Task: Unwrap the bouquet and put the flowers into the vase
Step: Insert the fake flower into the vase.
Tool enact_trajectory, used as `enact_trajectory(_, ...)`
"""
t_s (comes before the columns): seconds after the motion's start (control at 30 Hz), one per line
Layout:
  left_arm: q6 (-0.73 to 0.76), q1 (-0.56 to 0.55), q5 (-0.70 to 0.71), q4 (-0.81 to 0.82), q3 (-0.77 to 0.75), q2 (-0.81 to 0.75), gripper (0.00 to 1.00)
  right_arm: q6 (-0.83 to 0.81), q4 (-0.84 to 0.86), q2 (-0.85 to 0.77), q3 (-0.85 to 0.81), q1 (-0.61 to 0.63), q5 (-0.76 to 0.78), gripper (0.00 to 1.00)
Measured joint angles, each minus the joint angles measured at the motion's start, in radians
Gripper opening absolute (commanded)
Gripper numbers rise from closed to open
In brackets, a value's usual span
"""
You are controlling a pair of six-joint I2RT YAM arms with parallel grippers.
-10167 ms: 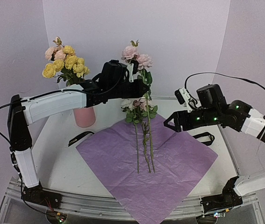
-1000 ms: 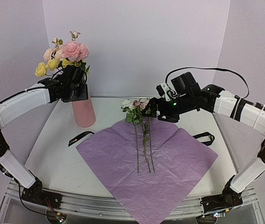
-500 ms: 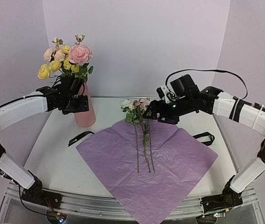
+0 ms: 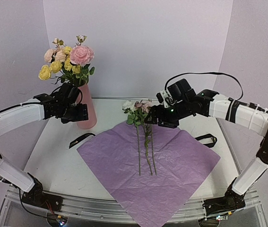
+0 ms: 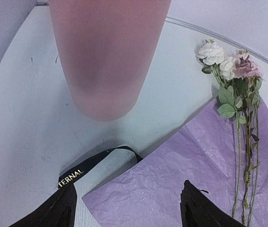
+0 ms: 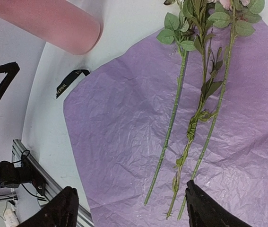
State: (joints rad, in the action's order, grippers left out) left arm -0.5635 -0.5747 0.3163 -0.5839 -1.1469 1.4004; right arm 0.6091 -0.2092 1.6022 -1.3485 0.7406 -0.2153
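left jaws wide, empty, just beside vase point(image 4: 92, 113) with blooms in it; right jaws wide, empty, above three flowers point(image 4: 134, 113) lying on paper point(image 4: 181, 165) right of vase.

you're looking at a robotics lab cell, staged for recording. a plain pale backdrop point(image 4: 138, 47) wraps the white table point(image 4: 53, 156) from 9 through 12 to 3 o'clock. at 6 o'clock a bare aluminium rail point(image 4: 124, 208) carries the bolted bases of 2 white-and-black machines, the left arm point(image 4: 15, 118) and the right arm point(image 4: 247, 116). a loose black cable point(image 4: 204, 73) loops over the right one near 1 o'clock, and exposed electronics point(image 4: 57, 219) sit under the rail at 7 o'clock.
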Motion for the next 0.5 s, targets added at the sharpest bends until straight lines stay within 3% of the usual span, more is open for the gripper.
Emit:
enact_trajectory(0.33, -0.092, -0.045, -0.105, -0.001, 0.079, -0.102, 0.76, 0.004, -0.001, 0.054, 0.01, 0.0, 0.061, 0.58)
enact_trajectory(0.5, -0.155, -0.125, -0.114, 0.0, 0.1, -0.13, 0.77, 0.004, 0.0, 0.092, 0.015, -0.002, 0.083, 0.57)
